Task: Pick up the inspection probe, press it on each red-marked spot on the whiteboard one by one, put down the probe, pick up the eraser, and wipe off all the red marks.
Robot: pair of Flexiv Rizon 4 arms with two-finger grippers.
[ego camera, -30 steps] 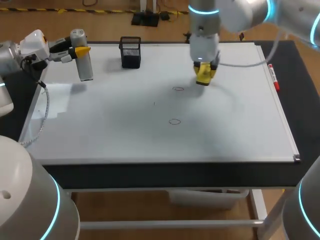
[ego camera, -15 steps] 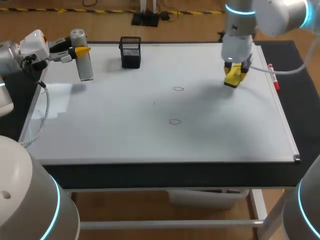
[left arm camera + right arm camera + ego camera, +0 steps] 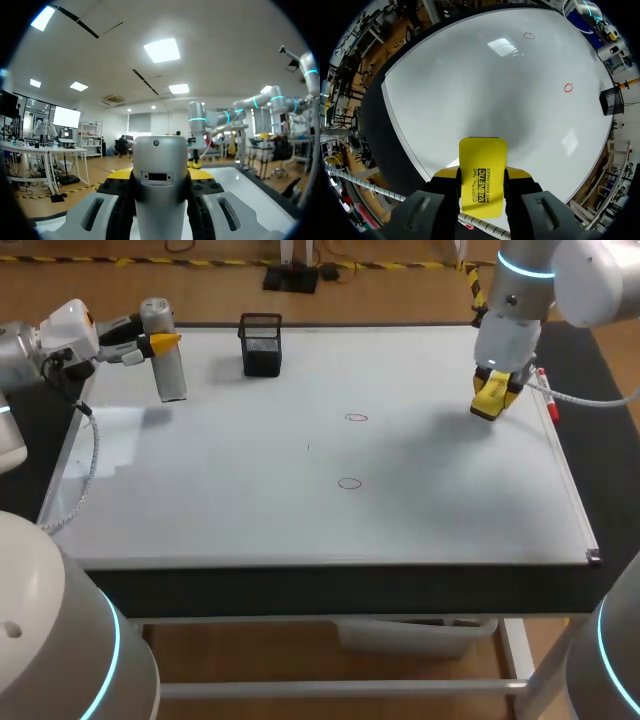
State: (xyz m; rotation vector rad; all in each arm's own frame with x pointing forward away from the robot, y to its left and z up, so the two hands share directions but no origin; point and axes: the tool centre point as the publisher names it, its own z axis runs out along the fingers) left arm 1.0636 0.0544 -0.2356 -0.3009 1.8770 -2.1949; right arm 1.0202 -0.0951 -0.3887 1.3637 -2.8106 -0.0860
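Left jaws: closed on the inspection probe [image 3: 171, 370], far left above the whiteboard [image 3: 300, 525].
Right jaws: gripping the yellow eraser [image 3: 492, 396], far right.
Mesh holder [image 3: 261, 344]: on the whiteboard's far side, left of centre; contents not discernible.
Red marks [image 3: 356, 418]: two small circles mid-board.

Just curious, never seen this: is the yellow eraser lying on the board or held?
Held. The right gripper clamps the eraser from both sides over the whiteboard.
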